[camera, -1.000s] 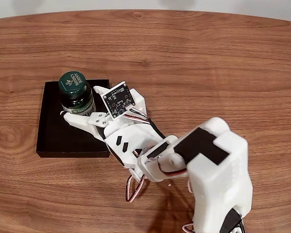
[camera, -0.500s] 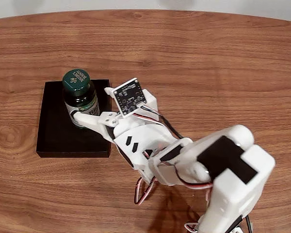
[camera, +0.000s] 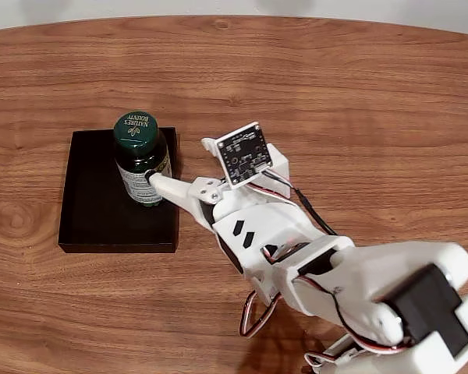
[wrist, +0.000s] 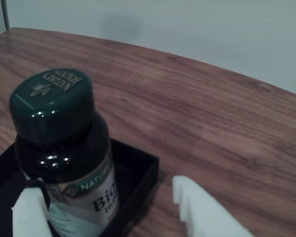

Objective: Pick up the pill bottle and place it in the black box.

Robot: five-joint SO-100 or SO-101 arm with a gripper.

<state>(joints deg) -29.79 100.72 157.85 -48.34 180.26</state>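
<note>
White plastic fingertip (wrist: pixel 27 213) nearest the lens in the wrist view, against the label, or just shy of it; can't separate the two. Other fingertip (wrist: pixel 187 195) well apart from the glass, outside the tray over bare wood. So: jaws spread, gripping nothing.

Next out, pill bottle (wrist: pixel 64 148), green cap up, roughly upright. In the fixed view pill bottle (camera: pixel 144 165) standing inside the black box (camera: pixel 93 210), hard up by the wall on the right of that view, not centred. Placement looks done, judging by that; only the retreat left.

Risks:
- Near fingertip (camera: pixel 151 178) low on the label. Sideways or swinging pull-out likely to drag it and tip a tall, narrow bottle. Safer: widen first, then back straight off or lift.
- Low thin tray wall (wrist: pixel 147 174) right behind the base. If tipped that way, likely to pivot over the wall and roll across the bench (camera: pixel 312 86).
- Light tray, nothing visibly holding it down. Finger catching the rim could slide the whole thing.

Farthest: bare wood grain, then plain wall (wrist: pixel 197 29). Nothing out there to stop a rolling bottle.
</note>
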